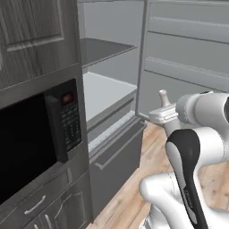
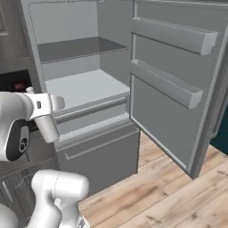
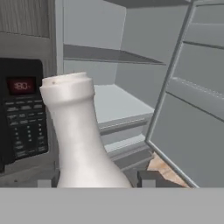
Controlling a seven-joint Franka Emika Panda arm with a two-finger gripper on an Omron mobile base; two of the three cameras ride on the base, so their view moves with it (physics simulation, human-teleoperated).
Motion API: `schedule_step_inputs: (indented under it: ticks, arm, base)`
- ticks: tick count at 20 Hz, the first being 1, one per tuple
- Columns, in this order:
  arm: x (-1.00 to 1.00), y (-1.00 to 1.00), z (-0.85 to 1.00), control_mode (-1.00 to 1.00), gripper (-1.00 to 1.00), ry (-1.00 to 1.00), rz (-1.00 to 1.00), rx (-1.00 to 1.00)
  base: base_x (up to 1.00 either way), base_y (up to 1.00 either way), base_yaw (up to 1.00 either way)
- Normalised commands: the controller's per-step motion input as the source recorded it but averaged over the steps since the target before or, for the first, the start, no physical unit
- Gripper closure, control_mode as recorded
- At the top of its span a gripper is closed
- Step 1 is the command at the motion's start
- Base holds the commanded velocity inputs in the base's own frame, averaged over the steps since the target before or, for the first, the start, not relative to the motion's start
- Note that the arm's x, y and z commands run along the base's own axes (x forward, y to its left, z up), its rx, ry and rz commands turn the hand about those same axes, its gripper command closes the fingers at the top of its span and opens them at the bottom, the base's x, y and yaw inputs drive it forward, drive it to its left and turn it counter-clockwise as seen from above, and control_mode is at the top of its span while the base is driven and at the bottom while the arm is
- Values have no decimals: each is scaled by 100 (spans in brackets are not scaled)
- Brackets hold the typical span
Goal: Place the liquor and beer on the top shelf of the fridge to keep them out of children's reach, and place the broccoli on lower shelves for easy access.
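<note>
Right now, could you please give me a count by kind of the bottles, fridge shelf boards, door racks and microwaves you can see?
Bottles: 1, the liquor, held between the fingers of the gripper.
Shelf boards in the fridge: 2, the top shelf and a whitish shelf.
Door racks: 2.
Microwaves: 1, the microwave.
Total: 6.

White robot arm with dark joints

The arm [image 1: 197, 147] is built of smooth, rounded glossy white shells, with a long black band curving down one segment and faint small lettering on it. From the right base camera a round black cap on a joint carries a small white mark, and the white wrist block shows a tiny dark spot.
</note>
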Motion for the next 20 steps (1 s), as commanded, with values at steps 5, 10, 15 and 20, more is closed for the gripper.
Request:
schedule_step_inputs:
  ticks: [5, 10, 15, 20]
  arm:
    - [0, 0, 0, 100, 100, 0, 0, 0]
    - [0, 0, 0, 100, 100, 0, 0, 0]
    - [0, 0, 0, 100, 100, 0, 0, 0]
    - [0, 0, 0, 100, 100, 0, 0, 0]
  base:
    - [60, -32, 30]
    - [58, -30, 33]
    - [44, -24, 32]
    - [41, -18, 32]
